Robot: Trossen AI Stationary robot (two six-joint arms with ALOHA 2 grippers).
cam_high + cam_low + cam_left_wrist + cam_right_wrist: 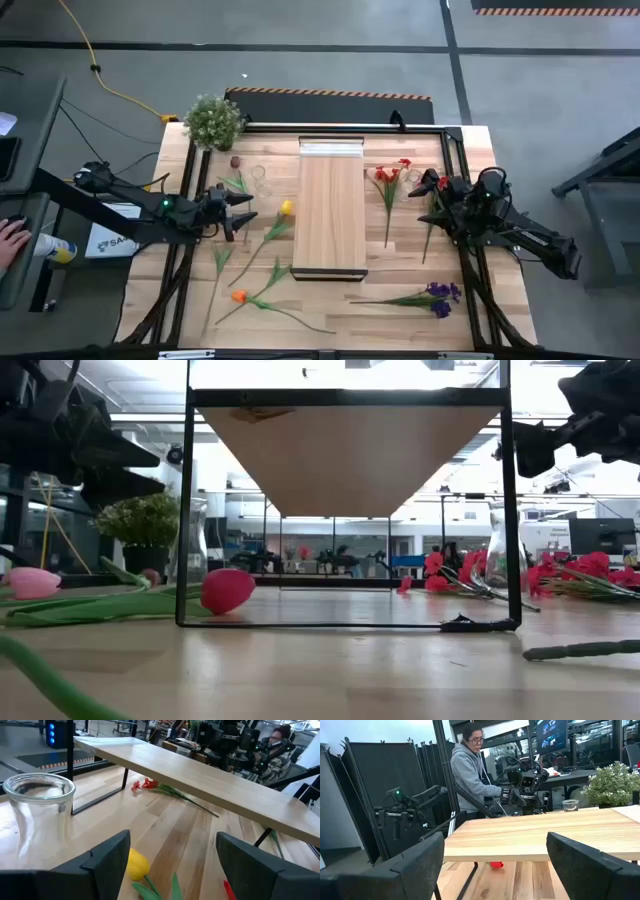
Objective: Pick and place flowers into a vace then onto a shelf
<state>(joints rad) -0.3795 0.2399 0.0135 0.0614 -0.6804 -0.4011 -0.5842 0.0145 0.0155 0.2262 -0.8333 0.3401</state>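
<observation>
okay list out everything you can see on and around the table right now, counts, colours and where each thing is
shelf: one, light wood, raised at the table's centre
yellow flower: one, on the table just left of the shelf, ahead of the left gripper
orange flower: one, near the front left
dark maroon flower: one, back left, by the potted plant
red flowers: a few, right of the shelf toward the back
purple flower: one stem, front right
glass vases: two, clear, one left and one right of the shelf
potted plant: one, pale green, back left corner
people: two, one in a grey hoodie left of the table, one in a patterned top right of it
left gripper: open, above the table left of the shelf
right gripper: open, right of the shelf
</observation>
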